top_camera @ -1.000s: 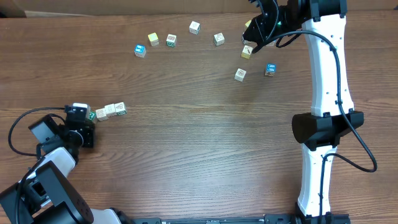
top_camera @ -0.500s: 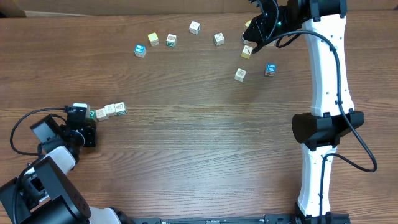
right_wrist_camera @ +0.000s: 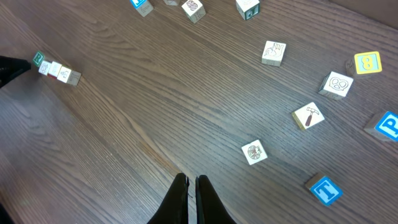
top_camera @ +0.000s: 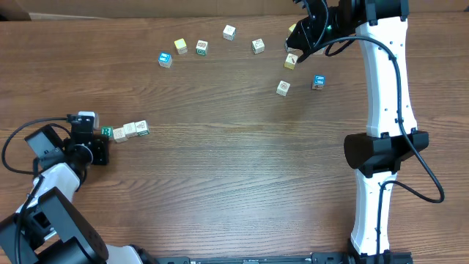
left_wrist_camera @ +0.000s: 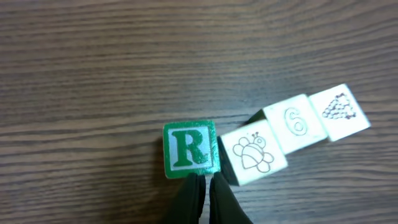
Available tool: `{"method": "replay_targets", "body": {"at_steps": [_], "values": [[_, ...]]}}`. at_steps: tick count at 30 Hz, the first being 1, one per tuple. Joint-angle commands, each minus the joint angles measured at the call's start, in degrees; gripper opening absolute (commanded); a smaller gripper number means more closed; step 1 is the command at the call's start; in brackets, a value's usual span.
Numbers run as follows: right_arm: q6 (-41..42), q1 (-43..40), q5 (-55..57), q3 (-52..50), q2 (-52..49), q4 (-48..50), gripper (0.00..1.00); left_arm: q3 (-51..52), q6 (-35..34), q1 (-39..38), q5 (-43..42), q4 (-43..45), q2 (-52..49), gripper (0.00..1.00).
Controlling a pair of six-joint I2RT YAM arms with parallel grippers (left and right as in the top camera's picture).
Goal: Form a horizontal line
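Note:
The horizontal line is a short row of four small cubes at the table's left. A green "R" cube [left_wrist_camera: 189, 149] [top_camera: 107, 132] is at its left end. A bee cube [left_wrist_camera: 254, 155], a "6" cube [left_wrist_camera: 293, 122] and a dotted cube [left_wrist_camera: 339, 112] [top_camera: 142, 127] follow to the right. The three pale cubes slant away from the R cube. My left gripper [left_wrist_camera: 205, 182] [top_camera: 99, 143] is shut and empty, its tips right at the near edge of the R cube. My right gripper [right_wrist_camera: 191, 182] [top_camera: 299, 38] is shut and empty, high over the back right. The row also shows small in the right wrist view [right_wrist_camera: 55, 68].
Loose cubes lie along the back: a blue one [top_camera: 165, 59], a yellow one [top_camera: 181, 46], pale ones [top_camera: 229, 31], a yellow-sided hammer cube [top_camera: 291, 61] and a blue one [top_camera: 318, 81]. The right wrist view shows a blue "T" cube [right_wrist_camera: 325, 190] and a yellow "B" cube [right_wrist_camera: 367, 63].
My left arm has shifted a little to the left and toward the far side. The row and the right arm look unchanged.

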State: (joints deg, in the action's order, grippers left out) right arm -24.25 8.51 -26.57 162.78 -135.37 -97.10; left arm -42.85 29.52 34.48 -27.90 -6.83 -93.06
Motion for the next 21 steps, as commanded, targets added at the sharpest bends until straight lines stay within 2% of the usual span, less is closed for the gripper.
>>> {"method": "replay_targets", "body": {"at_steps": [1,13,21], "values": [[-0.44,0.09,0.11,1.18,1.55,0.07,0.04,-1.92,0.96,-0.39,-0.09,-2.71,1.36,0.04],[-0.44,0.09,-0.11,1.18,1.55,0.09,0.04,-2.75,1.7,-0.94,-0.63,-8.44,1.36,0.04],[-0.42,0.09,-0.11,1.18,1.55,0.13,0.04,-2.75,4.39,-5.44,3.43,-12.35,1.36,0.04]]}}
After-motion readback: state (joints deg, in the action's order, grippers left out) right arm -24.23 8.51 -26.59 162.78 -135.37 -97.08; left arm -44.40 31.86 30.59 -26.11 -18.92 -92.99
